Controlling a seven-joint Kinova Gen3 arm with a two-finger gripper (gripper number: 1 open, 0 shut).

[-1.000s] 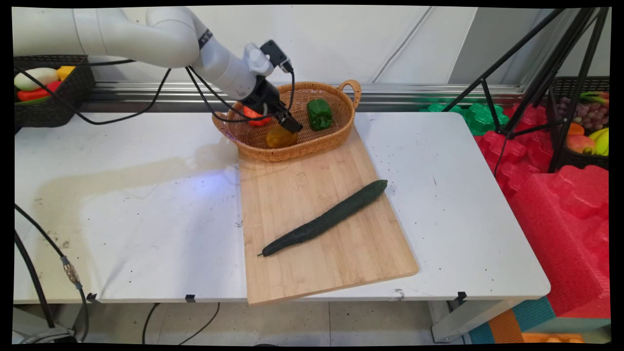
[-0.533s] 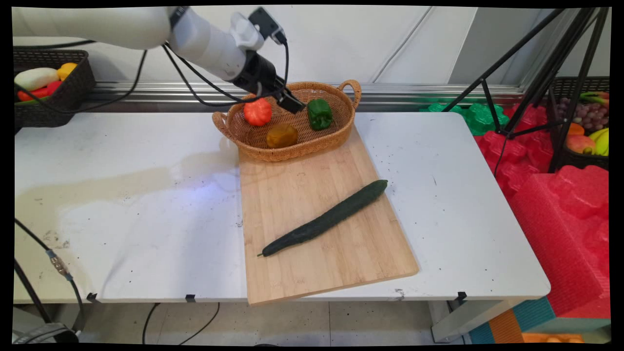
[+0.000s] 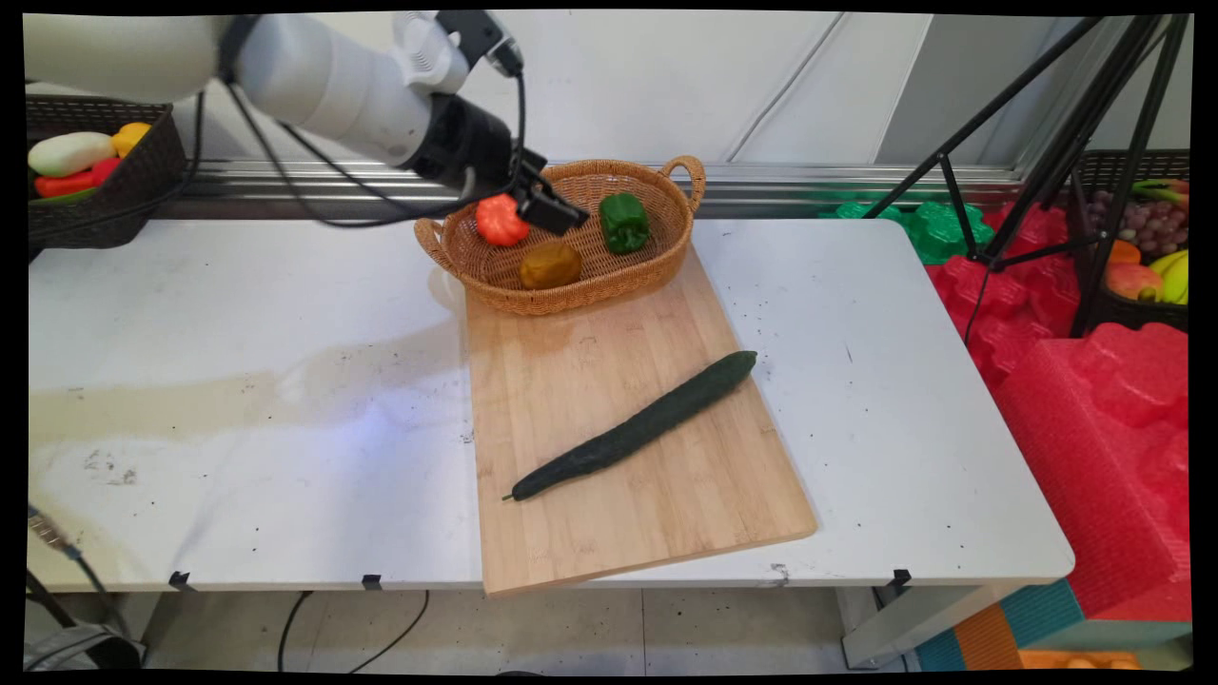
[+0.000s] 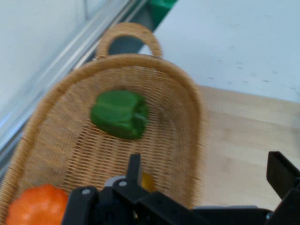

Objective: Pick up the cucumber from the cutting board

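Gripper (image 3: pixel 552 205) w/ jaws apart, empty, above wicker basket (image 3: pixel 495 276) holding orange, yellow & green peppers; cucumber (image 3: pixel 633 428) on cutting board (image 3: pixel 666 495).

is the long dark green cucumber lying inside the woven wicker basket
No, the long dark green cucumber lies on the bamboo cutting board, apart from the woven wicker basket, which holds only three peppers.

A white rounded arm (image 3: pixel 314 81) ends in a black hand (image 3: pixel 547 205), trailing black cables (image 3: pixel 314 195).
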